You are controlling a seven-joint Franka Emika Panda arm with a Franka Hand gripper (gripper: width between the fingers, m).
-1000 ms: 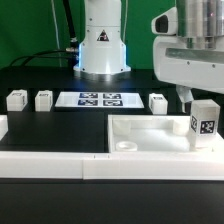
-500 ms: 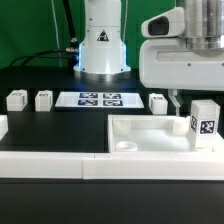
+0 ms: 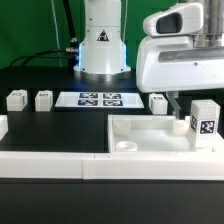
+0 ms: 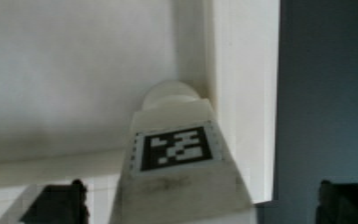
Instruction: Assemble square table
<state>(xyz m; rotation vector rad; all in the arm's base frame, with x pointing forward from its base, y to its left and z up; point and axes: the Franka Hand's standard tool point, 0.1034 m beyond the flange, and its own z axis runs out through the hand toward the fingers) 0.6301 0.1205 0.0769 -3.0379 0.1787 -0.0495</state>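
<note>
From where I stand, the exterior camera sits low at the front edge of the table. It faces the arm's base at twelve o'clock, with the tabletop close at four o'clock. The wrist camera looks steeply down from very near. Both views share the tagged leg standing in the tabletop's corner.
</note>
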